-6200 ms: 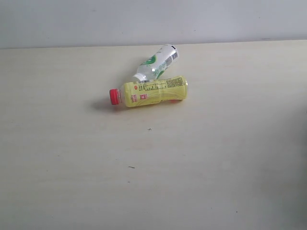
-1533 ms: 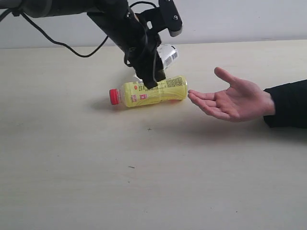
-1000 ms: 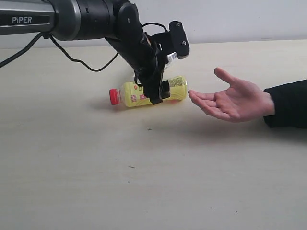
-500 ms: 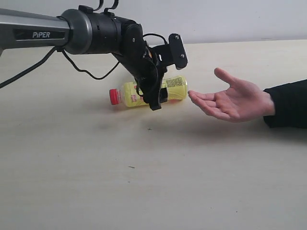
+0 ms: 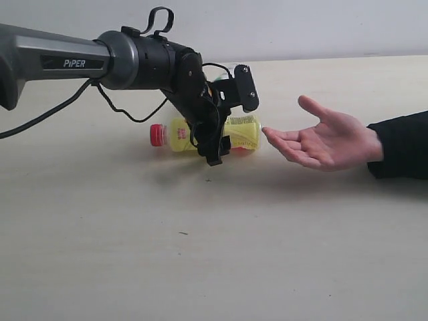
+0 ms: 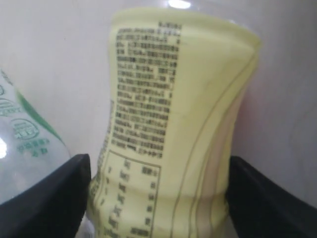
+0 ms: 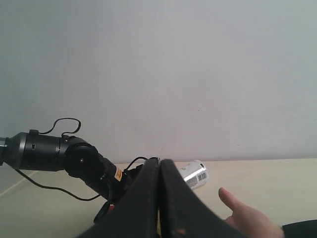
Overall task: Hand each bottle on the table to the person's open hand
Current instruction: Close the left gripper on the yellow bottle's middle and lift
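Exterior view. The left gripper (image 5: 229,127), on an arm entering from the upper left of the frame, is lowered over the yellow bottle (image 5: 244,132). The bottle lies on its side on the table (image 5: 214,254), just above the middle of the frame, its red cap (image 5: 157,135) pointing left. The jaws stand wide, one finger on each side of the bottle's body. The person's open hand (image 5: 321,142) is held palm up at the right of the frame, fingertips just beside the bottle's base, with a black sleeve cuff (image 5: 401,147) at the right edge.

Left wrist view. The yellow bottle (image 6: 168,129) sits between both fingers (image 6: 49,198); whether the pads press on it cannot be told. The clear bottle with the green-white label (image 6: 25,144) lies just beside it.

Right wrist view. The right gripper (image 7: 159,168) has its jaws pressed together, holding nothing. Beyond it lie the clear bottle (image 7: 194,174) and the hand (image 7: 247,218).
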Robot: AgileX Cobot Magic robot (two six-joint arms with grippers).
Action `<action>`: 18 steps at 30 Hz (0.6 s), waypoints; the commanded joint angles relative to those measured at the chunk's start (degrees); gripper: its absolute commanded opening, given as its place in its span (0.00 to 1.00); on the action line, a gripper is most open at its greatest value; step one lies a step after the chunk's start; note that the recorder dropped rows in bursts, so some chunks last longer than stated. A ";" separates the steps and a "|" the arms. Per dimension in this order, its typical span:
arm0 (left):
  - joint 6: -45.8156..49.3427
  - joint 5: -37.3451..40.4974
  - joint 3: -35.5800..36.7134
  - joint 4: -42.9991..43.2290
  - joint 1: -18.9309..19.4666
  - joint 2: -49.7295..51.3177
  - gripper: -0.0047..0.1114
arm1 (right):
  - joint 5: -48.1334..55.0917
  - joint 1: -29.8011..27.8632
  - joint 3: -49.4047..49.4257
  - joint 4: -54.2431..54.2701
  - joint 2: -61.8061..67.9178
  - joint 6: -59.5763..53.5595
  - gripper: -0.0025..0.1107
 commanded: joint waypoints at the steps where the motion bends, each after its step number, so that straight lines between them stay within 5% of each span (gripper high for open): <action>1: -0.55 0.13 -0.19 0.14 0.11 -0.14 0.64 | -0.31 -0.22 0.24 -0.17 -0.26 -0.54 0.02; 11: -0.55 0.13 -0.19 0.24 0.11 -0.14 0.18 | -0.31 -0.22 0.24 -0.17 -0.26 -0.54 0.02; 18: -0.55 0.13 -0.19 0.24 0.11 -0.14 0.14 | -0.31 -0.22 0.24 -0.17 -0.26 -0.54 0.02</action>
